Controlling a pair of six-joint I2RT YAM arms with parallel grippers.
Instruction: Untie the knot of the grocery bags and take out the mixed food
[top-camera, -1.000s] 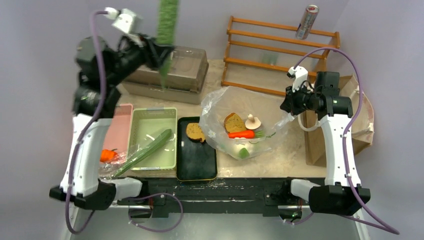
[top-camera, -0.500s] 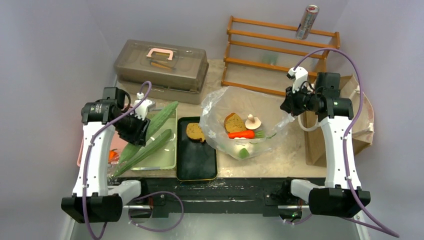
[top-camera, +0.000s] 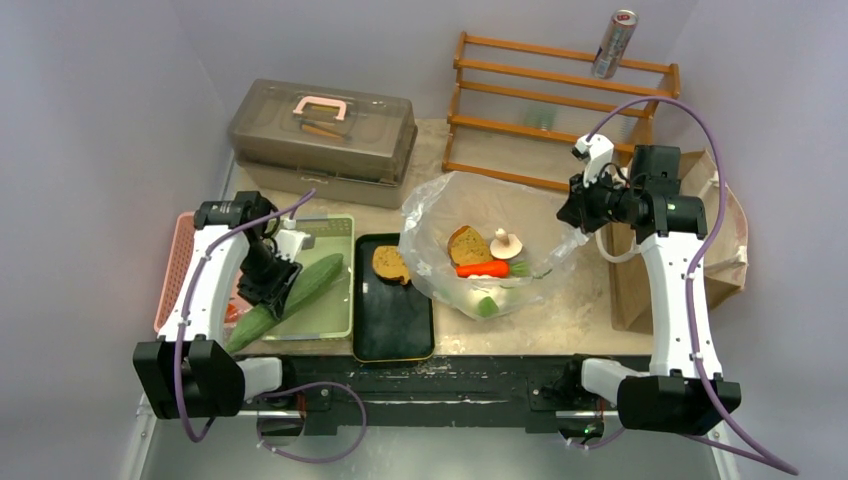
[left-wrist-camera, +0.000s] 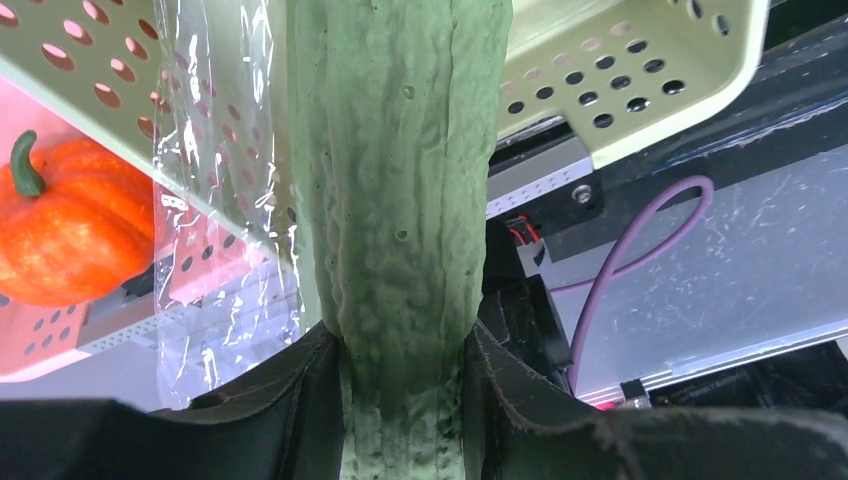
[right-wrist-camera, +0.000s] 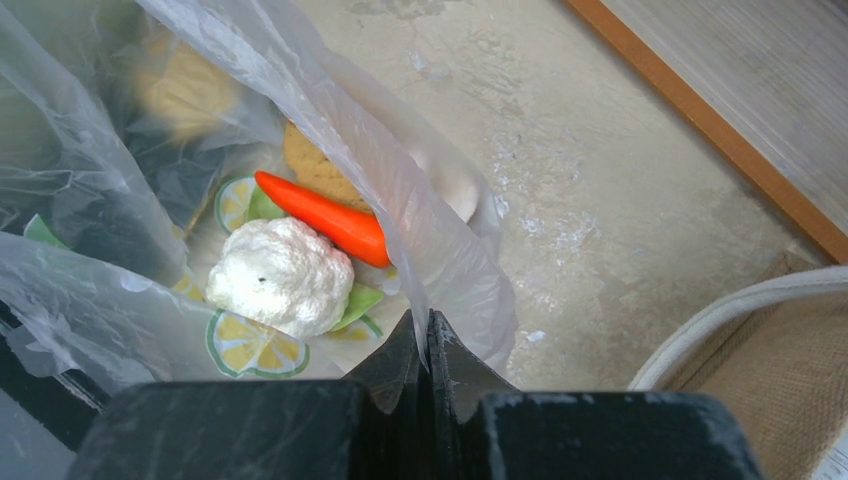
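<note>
My left gripper (top-camera: 268, 280) is opening around a long green cucumber (left-wrist-camera: 400, 200), which lies slanted over the front left of the green tray (top-camera: 335, 225). My right gripper (right-wrist-camera: 430, 335) is shut on the rim of the transparent plastic bag (top-camera: 430, 215) and holds its mouth open. Inside the bag lie a toast slice (top-camera: 466, 245), a carrot (top-camera: 482, 268), a mushroom (top-camera: 505, 243) and a cauliflower (right-wrist-camera: 280, 275). Another toast slice (top-camera: 390, 263) sits on the black tray (top-camera: 395, 330). The brown paper bag (top-camera: 725, 240) lies at the far right behind my right arm.
A grey-brown lidded case (top-camera: 325, 135) stands at the back left, a wooden rack (top-camera: 560, 110) with a silver can (top-camera: 614, 43) at the back right. A pink tray (top-camera: 175, 270) left of the green one holds an orange ribbed vegetable (left-wrist-camera: 70, 230) and crinkled plastic.
My left arm has come down from high over the case, bringing the cucumber to the green tray's front left. The right arm has not moved.
</note>
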